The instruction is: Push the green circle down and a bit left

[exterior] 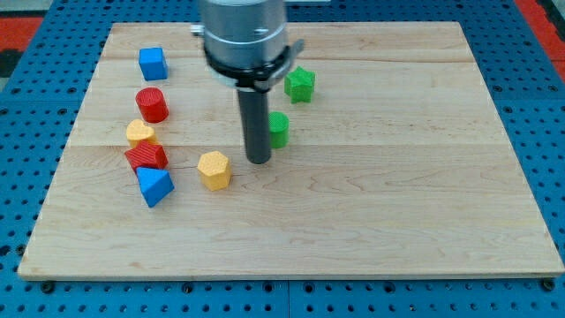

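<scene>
My tip (258, 161) touching the green circle's (278, 129) lower-left edge.

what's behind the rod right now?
The green circle sits behind the rod, showing only on the view's right side; its left part is covered. My tip rests on the wooden board, just below-left of it. Contact can't be told.

light: bright, even | shadows: soft, short beside blocks | focus: sharp | glare: slight
</scene>
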Controlling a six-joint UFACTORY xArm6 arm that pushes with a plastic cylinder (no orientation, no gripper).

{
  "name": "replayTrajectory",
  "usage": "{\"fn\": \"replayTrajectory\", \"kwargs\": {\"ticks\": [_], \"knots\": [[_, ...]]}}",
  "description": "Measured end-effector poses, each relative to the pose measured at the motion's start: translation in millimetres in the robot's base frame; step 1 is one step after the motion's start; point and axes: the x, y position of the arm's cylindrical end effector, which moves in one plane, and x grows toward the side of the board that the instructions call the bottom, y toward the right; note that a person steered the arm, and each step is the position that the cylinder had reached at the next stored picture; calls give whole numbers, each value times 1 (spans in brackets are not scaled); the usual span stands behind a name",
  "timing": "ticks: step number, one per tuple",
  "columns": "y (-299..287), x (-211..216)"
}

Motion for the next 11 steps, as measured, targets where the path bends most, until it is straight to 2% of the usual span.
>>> {"fn": "replayTrajectory", "kwargs": {"ticks": [2, 3, 4, 6, 10, 11], "knots": [[-29, -41], [-2, -44], [-52, -49], [-66, -71], [-68, -60], [-30, -78]]}}
